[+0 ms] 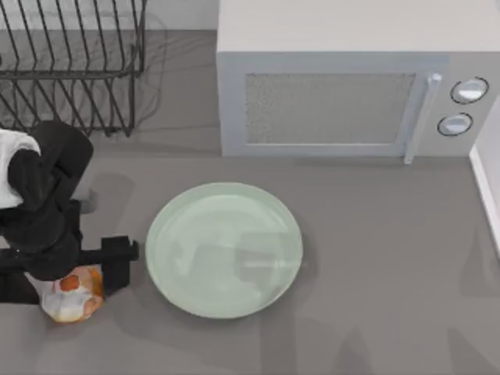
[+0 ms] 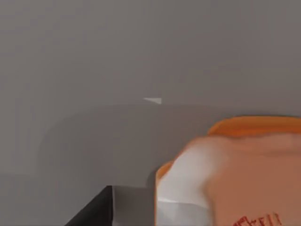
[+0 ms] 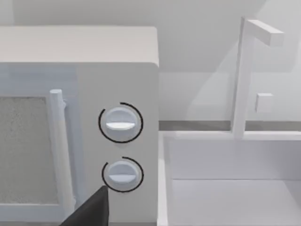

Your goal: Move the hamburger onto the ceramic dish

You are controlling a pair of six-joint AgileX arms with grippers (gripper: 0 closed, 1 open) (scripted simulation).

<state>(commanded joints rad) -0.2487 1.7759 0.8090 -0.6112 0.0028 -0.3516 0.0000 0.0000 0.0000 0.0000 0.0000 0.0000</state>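
Hamburger sits on the bench's left, beside the ceramic dish, which holds nothing. Your left pincer hovers over it; you cannot tell its grip. Lifting and placing remain.

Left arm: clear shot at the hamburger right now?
Probably yes. The left gripper is already directly over the hamburger at the table's left edge, nothing between them; the ceramic dish sits apart to the right.
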